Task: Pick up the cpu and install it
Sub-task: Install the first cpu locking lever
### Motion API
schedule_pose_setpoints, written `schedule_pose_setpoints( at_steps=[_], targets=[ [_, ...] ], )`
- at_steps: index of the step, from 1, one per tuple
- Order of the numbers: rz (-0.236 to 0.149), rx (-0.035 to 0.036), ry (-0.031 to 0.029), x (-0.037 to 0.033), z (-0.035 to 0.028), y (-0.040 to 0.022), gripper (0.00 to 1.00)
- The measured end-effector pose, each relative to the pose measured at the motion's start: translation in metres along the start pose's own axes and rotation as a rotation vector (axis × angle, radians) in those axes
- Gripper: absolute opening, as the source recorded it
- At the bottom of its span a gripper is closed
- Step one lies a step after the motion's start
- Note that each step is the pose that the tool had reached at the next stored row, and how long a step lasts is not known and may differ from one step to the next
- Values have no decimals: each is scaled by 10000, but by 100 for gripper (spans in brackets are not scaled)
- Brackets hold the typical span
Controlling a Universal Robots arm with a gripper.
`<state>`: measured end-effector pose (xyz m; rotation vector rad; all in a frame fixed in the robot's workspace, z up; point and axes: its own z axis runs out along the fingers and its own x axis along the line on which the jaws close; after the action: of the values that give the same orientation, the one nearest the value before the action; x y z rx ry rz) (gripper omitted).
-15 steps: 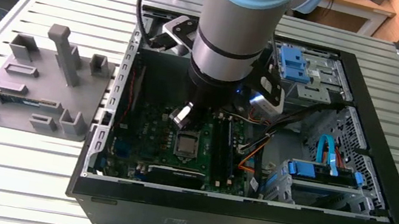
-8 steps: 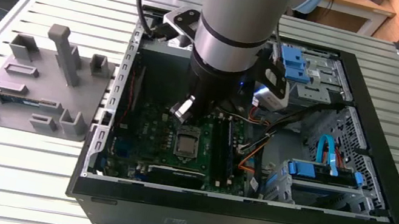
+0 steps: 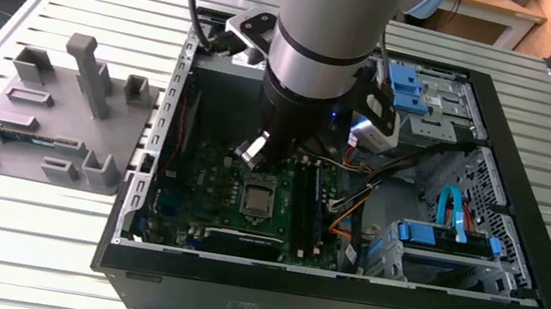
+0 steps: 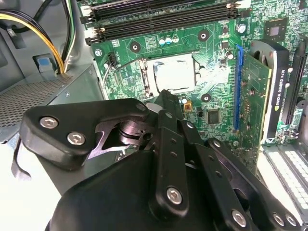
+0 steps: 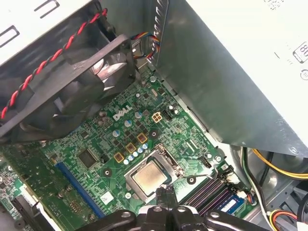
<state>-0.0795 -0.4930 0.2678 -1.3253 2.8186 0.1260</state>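
Exterior view, surroundings: an open computer case (image 3: 340, 302) stands on a slatted table (image 3: 8, 260). A grey tray (image 3: 87, 130) lies outside it at the exterior view's left, with a green memory stick (image 3: 24, 136) in it.
Exterior view, cpu: the cpu (image 3: 257, 196) lies flat in the motherboard socket, close under the gripper (image 3: 258, 156).
Exterior view, hidden: the arm covers the rear of the board.
Second wrist view, jaws: the gripper (image 4: 164, 96) has its fingers pressed together, pinching nothing, with the tip near the cpu (image 4: 174, 74).
Second wrist view, around: memory slots (image 4: 159, 19), a graphics card (image 4: 260, 91) and yellow cables (image 4: 43, 33) ring the socket.
Second wrist view, hidden: the gripper's body blocks much of the board.
First wrist view, cpu: the cpu (image 5: 149, 175) is seated in the socket, beside the gripper (image 5: 165, 192). Contact cannot be told.
First wrist view, obstruction: a black fan (image 5: 72, 82) overhangs the board.
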Motion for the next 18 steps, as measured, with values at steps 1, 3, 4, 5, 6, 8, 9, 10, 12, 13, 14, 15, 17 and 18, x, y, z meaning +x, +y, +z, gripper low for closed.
schedule_pose_setpoints(
  at_steps=[1,3,4,5,6,8,9,10,12,13,14,15,17,18],
  targets=[
    [0,0,-1,-9,2,8,11],
    [1,-1,-2,-33,5,28,11],
    [1,0,-2,-48,7,41,11],
    [1,0,-2,-66,8,55,11],
    [0,0,-2,-86,11,72,11],
    [0,-1,-4,-124,15,103,11],
    [1,0,-3,-136,16,113,11],
    [1,0,-3,-146,17,120,11],
    [0,0,-4,-161,19,130,11],
    [-1,-1,-3,-168,19,131,11],
    [-1,-5,-7,-177,20,130,11],
    [-1,-14,-17,-186,20,126,11],
    [-16,-53,-64,-195,20,123,11],
    [-28,-78,-96,-198,20,122,11]
  ],
)
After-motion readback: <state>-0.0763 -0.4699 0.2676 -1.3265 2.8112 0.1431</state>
